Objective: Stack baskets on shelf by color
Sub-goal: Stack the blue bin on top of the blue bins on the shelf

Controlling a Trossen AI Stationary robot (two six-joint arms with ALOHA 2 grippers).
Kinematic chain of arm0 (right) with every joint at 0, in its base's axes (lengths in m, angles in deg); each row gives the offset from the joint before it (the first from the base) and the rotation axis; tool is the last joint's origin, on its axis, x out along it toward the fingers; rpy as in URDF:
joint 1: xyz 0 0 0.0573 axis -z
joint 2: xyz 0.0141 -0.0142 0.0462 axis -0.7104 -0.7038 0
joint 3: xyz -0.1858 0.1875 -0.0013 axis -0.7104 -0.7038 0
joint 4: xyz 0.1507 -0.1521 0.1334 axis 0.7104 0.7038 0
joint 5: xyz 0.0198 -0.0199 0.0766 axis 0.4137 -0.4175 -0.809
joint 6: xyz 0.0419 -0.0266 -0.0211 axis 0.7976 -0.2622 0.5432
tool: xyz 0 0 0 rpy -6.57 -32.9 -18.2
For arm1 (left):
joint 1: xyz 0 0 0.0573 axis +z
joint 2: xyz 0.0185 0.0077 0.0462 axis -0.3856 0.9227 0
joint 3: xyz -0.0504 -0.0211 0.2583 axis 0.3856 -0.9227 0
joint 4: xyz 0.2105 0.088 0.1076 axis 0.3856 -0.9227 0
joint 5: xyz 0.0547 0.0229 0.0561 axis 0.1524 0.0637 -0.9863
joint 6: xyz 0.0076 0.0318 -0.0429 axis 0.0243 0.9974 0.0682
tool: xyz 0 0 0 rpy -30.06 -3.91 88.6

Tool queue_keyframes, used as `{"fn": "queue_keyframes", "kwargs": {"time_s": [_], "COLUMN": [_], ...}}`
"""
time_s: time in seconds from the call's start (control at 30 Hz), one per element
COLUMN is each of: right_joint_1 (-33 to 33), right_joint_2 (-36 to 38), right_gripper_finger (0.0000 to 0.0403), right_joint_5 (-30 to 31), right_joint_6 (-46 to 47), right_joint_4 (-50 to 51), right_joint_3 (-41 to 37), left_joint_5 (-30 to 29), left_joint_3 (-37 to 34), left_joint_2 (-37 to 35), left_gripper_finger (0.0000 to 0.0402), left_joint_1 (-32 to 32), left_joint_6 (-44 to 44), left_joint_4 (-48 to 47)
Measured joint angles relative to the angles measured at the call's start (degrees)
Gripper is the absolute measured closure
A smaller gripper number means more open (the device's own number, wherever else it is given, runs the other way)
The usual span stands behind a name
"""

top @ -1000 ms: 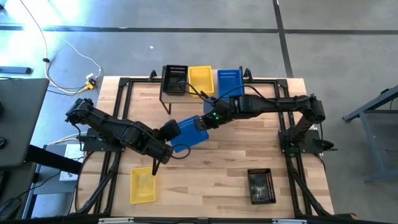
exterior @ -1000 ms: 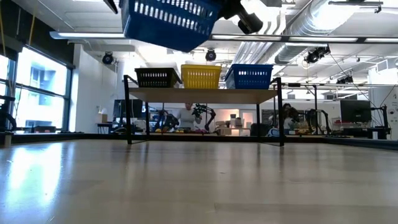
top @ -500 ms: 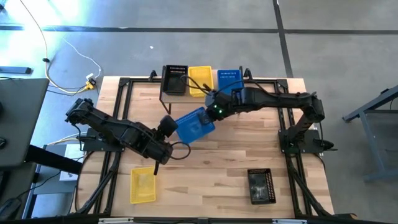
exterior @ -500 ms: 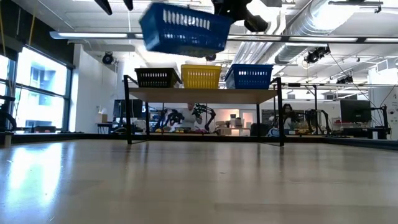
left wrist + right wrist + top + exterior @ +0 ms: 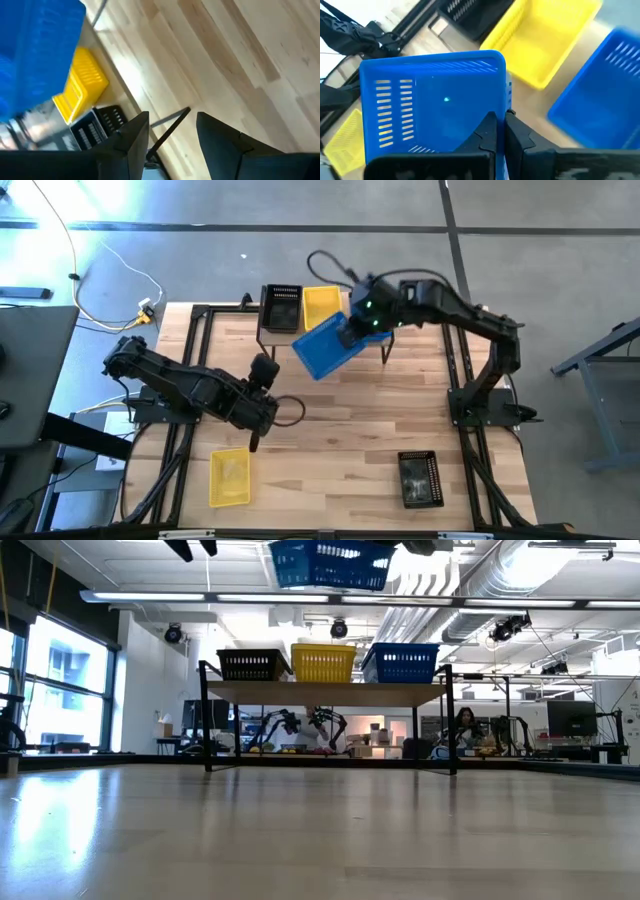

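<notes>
A pale plank worktop (image 5: 350, 430) is sitting on a grey concrete floor. The right gripper (image 5: 501, 131) is pinching the perforated plastic rim of a blue basket (image 5: 325, 348), holding it aloft near the far edge, beside the shelf (image 5: 325, 692). The left gripper (image 5: 172, 132) is hovering mid-table, fingers spread.

Three baskets (image 5: 324, 663) sit side by side on the shelf (image 5: 327, 693); a fourth (image 5: 325, 346) hangs apparently just before it
</notes>
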Motion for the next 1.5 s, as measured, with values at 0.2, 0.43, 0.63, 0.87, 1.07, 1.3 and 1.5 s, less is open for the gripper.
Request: {"fn": "queue_keyframes", "kwargs": {"time_s": [0.2, 0.43, 0.63, 0.87, 1.07, 1.3, 1.5], "right_joint_1": [6.89, 17.51, 26.55, 33.05, 35.16, 35.55, 34.57], "right_joint_2": [-0.02, -0.04, -0.09, -0.57, -1.1, -2.59, -4.38], "right_gripper_finger": [0.0403, 0.0403, 0.0403, 0.0403, 0.0403, 0.0403, 0.0403], "right_joint_5": [-4.83, -13.43, -19.05, -20.01, -24.01, -25.93, -26.38], "right_joint_6": [-15.64, -37.05, -54.58, -68.74, -77.73, -81.84, -83.96], "right_joint_4": [3.2, 7.48, 8.81, 12.59, 13.83, 14.67, 16.37], "right_joint_3": [6.83, 12.6, 13.08, 12.95, 12.95, 12.93, 12.93], "left_joint_5": [2.48, 8.15, 9.1, 10.33, 10.03, 10.03, 9.5], "left_joint_3": [0.0, 0.0, -0.01, -0.02, -0.04, -0.04, -0.04], "left_joint_2": [-0.73, -0.9, -0.89, -0.89, -0.89, -0.89, -0.89], "left_gripper_finger": [0.0247, 0.0247, 0.0247, 0.0247, 0.0248, 0.0249, 0.0249], "left_joint_1": [3.98, 8.91, 11.47, 13.04, 13.55, 13.53, 13.53], "left_joint_6": [-8.69, -19.14, -24.6, -28.89, -34.8, -39.91, -39.92], "left_joint_4": [0.95, 1.27, 2.8, 5.37, 6.49, 6.5, 7.79]}}
